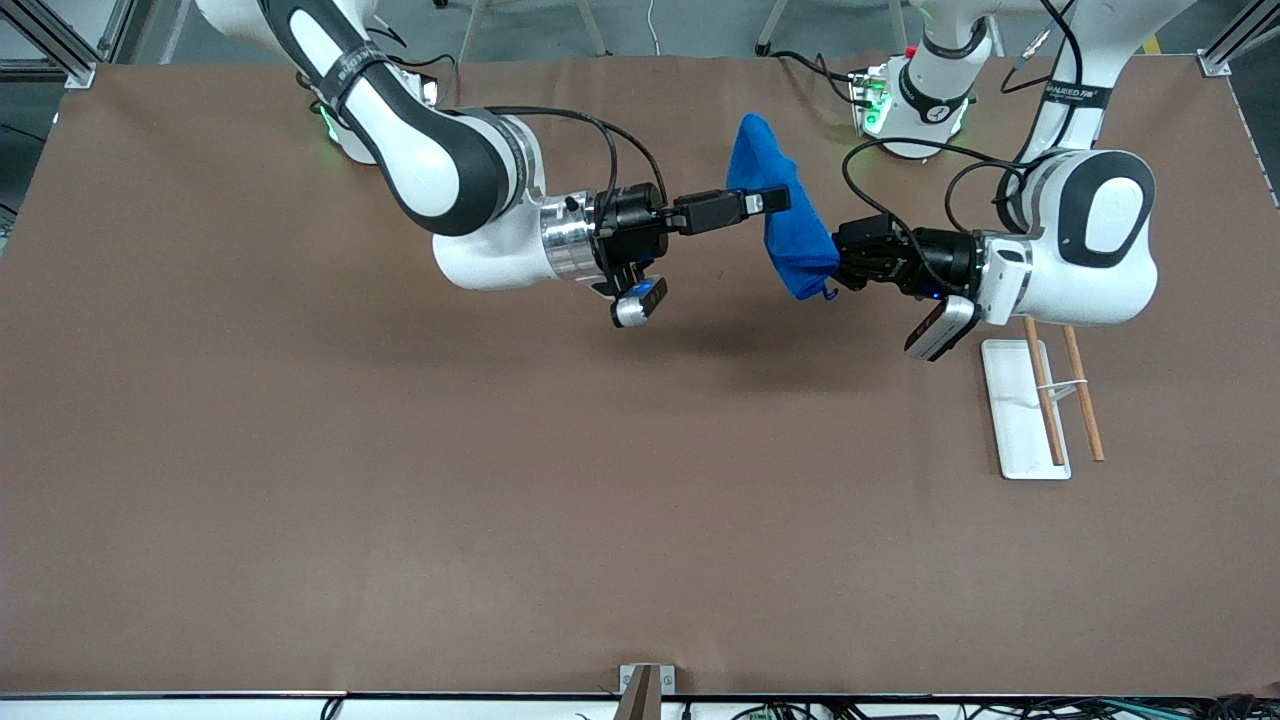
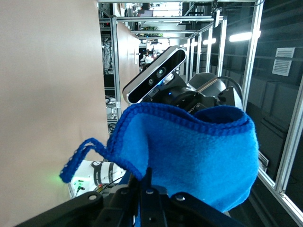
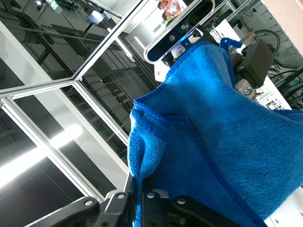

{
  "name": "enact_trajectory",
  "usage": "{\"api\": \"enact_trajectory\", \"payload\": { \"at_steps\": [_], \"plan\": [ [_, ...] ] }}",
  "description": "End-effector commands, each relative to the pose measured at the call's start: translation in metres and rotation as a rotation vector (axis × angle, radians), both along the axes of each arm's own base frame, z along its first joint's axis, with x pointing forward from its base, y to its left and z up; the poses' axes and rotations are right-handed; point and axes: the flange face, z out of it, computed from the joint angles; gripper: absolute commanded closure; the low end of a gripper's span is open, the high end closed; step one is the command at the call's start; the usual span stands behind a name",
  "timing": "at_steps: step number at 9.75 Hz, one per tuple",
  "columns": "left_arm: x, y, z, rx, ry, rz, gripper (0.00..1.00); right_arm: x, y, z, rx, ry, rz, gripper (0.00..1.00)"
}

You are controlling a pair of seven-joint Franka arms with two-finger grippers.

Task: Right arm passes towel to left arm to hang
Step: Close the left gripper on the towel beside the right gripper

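The towel (image 1: pixel 790 215), a bright blue cloth, hangs in the air over the table's middle, held between both grippers. My right gripper (image 1: pixel 772 200) is shut on its upper part, and the cloth runs in between the fingers in the right wrist view (image 3: pixel 147 182). My left gripper (image 1: pixel 838 266) is shut on the towel's lower edge. In the left wrist view the towel (image 2: pixel 199 156) fills the space above that gripper (image 2: pixel 144 182), and its thin loop (image 2: pixel 78 158) hangs free at one corner. The left gripper's fingers (image 3: pixel 255 61) show over the towel (image 3: pixel 222 142) in the right wrist view.
A white flat base (image 1: pixel 1010 410) with two wooden rods (image 1: pixel 1085 395) across it lies on the brown table (image 1: pixel 400 480) toward the left arm's end, nearer the front camera than the left gripper. Both arm bases stand along the table's back edge.
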Motion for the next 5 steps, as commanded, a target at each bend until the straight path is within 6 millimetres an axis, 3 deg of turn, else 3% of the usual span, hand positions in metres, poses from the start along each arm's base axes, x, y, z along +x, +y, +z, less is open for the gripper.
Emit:
{"api": "enact_trajectory", "payload": {
  "at_steps": [1, 2, 3, 5],
  "plan": [
    [0.005, 0.006, -0.005, 0.127, -0.018, -0.008, 1.0, -0.001, -0.002, 0.004, 0.014, -0.001, -0.019, 0.8],
    [0.004, 0.007, -0.006, 0.156, -0.024, -0.024, 1.0, 0.002, -0.007, 0.0, -0.006, -0.007, -0.025, 0.27],
    [0.004, 0.007, -0.006, 0.163, -0.026, -0.029, 1.0, 0.006, -0.015, -0.002, -0.05, -0.029, -0.029, 0.0],
    [0.013, 0.008, 0.0, 0.255, -0.047, -0.043, 1.0, 0.025, -0.046, 0.002, -0.176, -0.104, -0.009, 0.0]
  ]
}}
